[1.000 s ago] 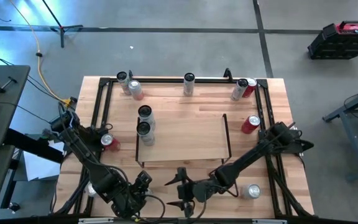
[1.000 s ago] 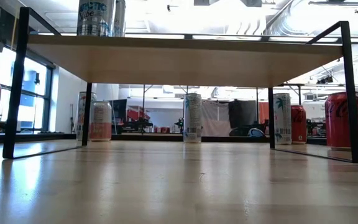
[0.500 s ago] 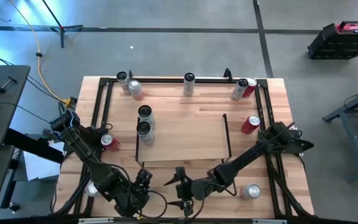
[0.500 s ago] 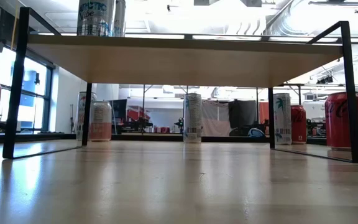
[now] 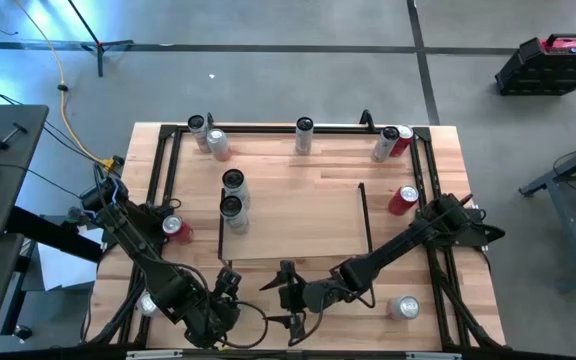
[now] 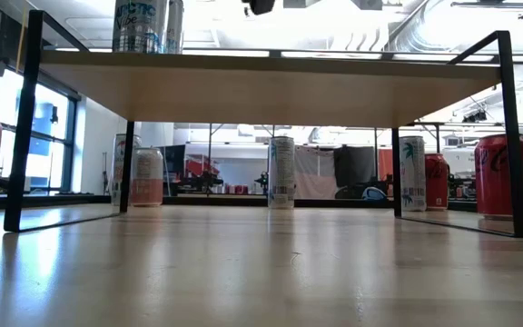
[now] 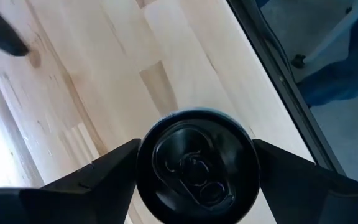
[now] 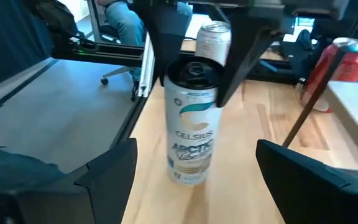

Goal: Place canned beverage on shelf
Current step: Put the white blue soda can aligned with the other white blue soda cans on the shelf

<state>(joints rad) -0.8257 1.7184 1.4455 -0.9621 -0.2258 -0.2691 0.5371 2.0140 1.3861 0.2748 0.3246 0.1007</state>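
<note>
**Both arms close in on the can at the counter's front edge**

Over the last second the left gripper (image 5: pixel 224 284) has barely moved. Its fingers (image 7: pixel 104 177) have spread slightly and now stand wide on either side of the can's top. Whether they actually press the rim cannot be told. From the wrist they look just beside it, not clamped.

The can (image 8: pixel 194 124), a slim white one with a black lid, stands on the counter (image 5: pixel 298 160) near its front-left. It is in front of the shelf and not on it, and the left gripper hides it from above.

The right gripper (image 5: pixel 280 298) has edged toward the shelf and now sits near the left one. Its fingers (image 8: pixel 110 174) are wide and empty, and it faces the can from the side.

My reading is that the pickup is being set up but no lift has begun. The can is framed from above by one arm and from the side by the other, so the placement itself is still ahead.

The can is upright, with its long axis vertical, its lid (image 7: pixel 194 165) facing straight up at the left wrist camera and its base flat on the wood. Its printed label faces the right gripper.

On the shelf, two cans (image 5: pixel 232 193) already stand at the left end. The middle and right of the board look free for this one.
</note>
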